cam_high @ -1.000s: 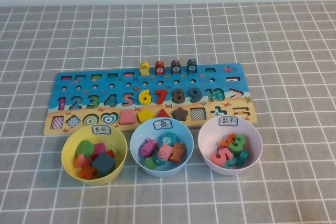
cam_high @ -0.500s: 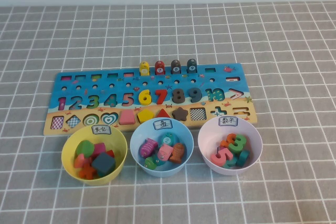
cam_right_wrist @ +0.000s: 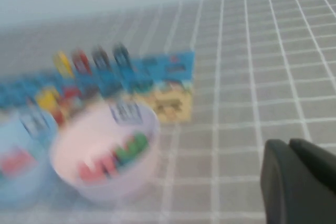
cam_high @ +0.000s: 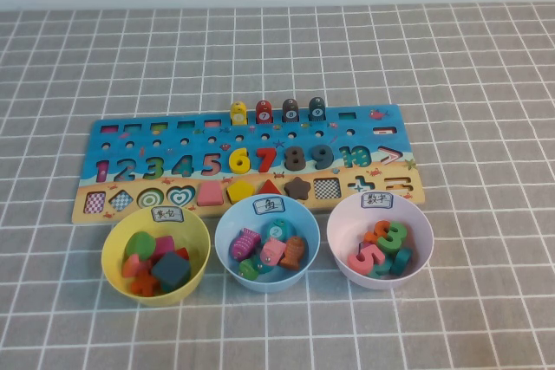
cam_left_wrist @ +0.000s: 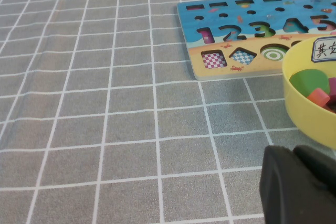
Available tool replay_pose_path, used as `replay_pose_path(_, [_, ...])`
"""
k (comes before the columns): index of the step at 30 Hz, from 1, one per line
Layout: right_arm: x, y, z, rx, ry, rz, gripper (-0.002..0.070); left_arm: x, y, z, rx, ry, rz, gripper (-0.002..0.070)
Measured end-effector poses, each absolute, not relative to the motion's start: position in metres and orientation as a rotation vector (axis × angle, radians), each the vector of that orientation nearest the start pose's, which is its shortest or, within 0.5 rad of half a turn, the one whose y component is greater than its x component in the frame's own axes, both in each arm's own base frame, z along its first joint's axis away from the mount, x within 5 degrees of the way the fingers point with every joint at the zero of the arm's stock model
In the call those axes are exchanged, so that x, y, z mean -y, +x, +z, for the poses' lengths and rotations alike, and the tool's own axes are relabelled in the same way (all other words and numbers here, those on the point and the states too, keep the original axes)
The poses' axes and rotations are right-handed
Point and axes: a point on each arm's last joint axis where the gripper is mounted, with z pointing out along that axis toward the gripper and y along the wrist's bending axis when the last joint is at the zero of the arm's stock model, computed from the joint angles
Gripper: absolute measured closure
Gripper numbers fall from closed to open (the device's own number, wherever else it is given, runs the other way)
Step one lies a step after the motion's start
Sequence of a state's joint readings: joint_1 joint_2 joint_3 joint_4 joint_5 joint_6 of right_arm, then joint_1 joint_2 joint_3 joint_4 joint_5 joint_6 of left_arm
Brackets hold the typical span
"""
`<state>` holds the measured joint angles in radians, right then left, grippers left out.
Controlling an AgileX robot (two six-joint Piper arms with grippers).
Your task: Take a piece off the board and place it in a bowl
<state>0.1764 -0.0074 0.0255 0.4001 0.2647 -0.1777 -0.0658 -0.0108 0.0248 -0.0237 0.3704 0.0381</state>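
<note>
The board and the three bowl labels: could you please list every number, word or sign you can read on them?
"1 2 3 4 5 6 7 8 9 10": number row on the board; 6, 7, 8 and the 9 are loose pieces.
">", "+", "=": board's right end.
"3", "5": pieces in the pink bowl.
Handwritten labels on the pink, blue bowl and yellow bowl: not readable.
Numbers on the four pegs: too small.

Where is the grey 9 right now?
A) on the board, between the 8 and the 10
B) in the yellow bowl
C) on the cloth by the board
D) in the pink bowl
A: the 9 sits in the board's number row, between the 8 and the 10.
</note>
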Motion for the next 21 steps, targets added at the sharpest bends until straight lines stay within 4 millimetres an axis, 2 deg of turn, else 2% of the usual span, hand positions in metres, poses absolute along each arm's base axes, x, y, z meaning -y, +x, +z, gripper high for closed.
replay_pose_path(5, [-0.019,0.054,0.194,-1.644,0.221,0.638,0.0695,0.004,0.052,0.172,-1.866,0.082,-0.042,0.0680])
replay_pose_path(8, [-0.018,0.054,0.198,-1.595,0.308,0.702,0.0695,0.004,0.052,0.172,-1.866,0.082,-0.042,0.0680])
replay_pose_path(18, [-0.020,0.053,0.199,-1.597,0.385,0.823,0.0695,0.004,0.052,0.172,-1.866,0.082,-0.042,0.0680])
replay_pose_path(21, [-0.028,0.053,0.212,-1.673,0.325,0.863,0.0695,0.004,0.052,0.172,-1.866,0.082,-0.042,0.0679])
